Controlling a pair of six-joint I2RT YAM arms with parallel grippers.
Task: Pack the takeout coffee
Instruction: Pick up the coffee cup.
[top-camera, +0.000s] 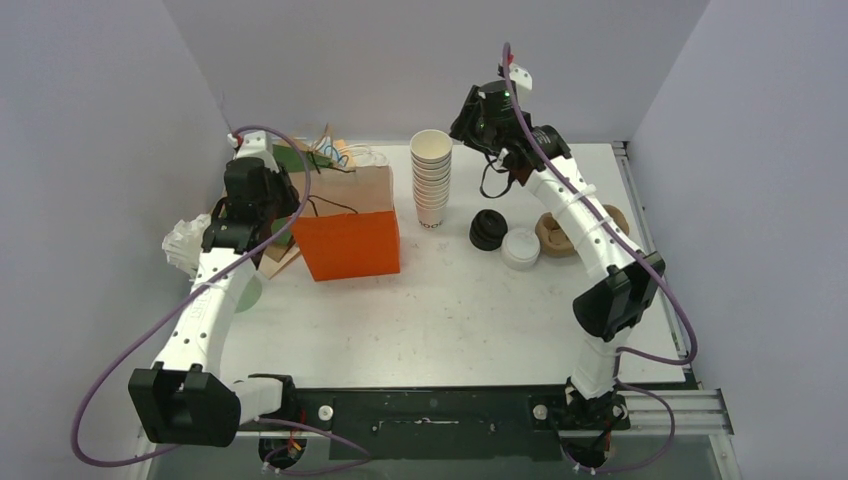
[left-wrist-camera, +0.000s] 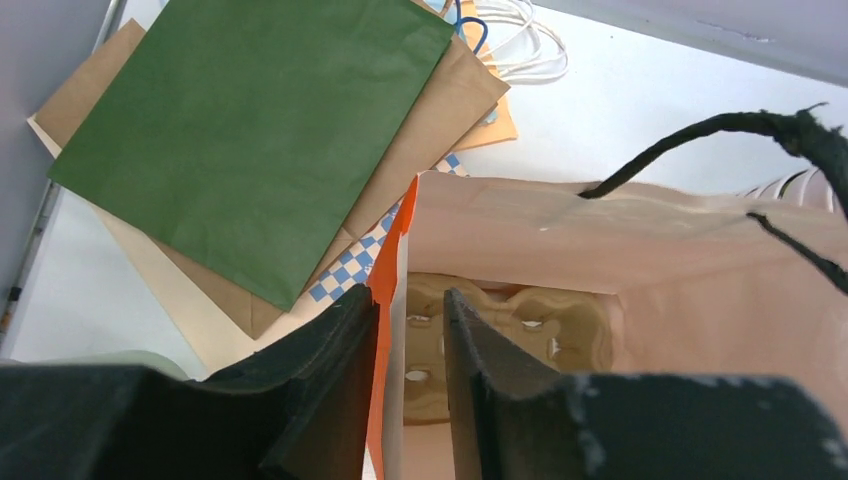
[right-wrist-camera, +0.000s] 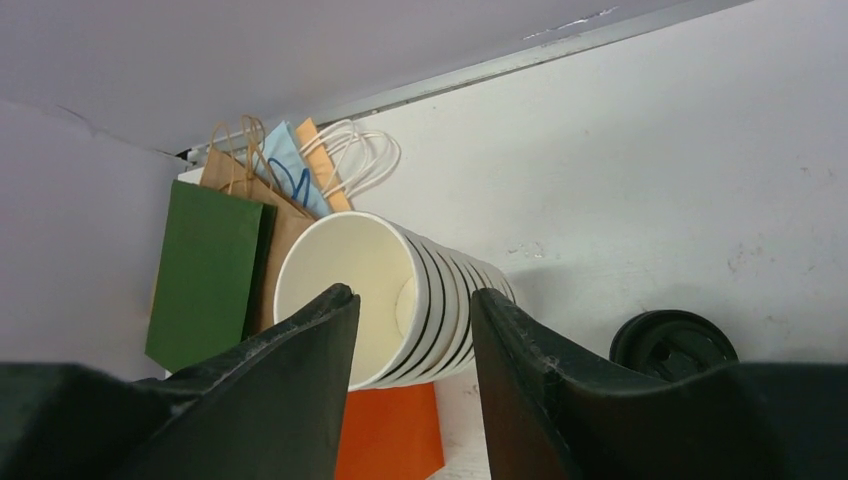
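Cup stack right of bag, lids farther right

Pale grey-lilac walls enclose white counter on three sides; black rail along near edge; even light.

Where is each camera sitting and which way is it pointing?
Top external: above and behind the bases, looking down on the table; left arm and right arm show.
Left wrist: looks down past the left gripper into the orange bag.
Right wrist: held high, looks past the right gripper at the cup stack.
Shared: both wrist views catch the green bag.
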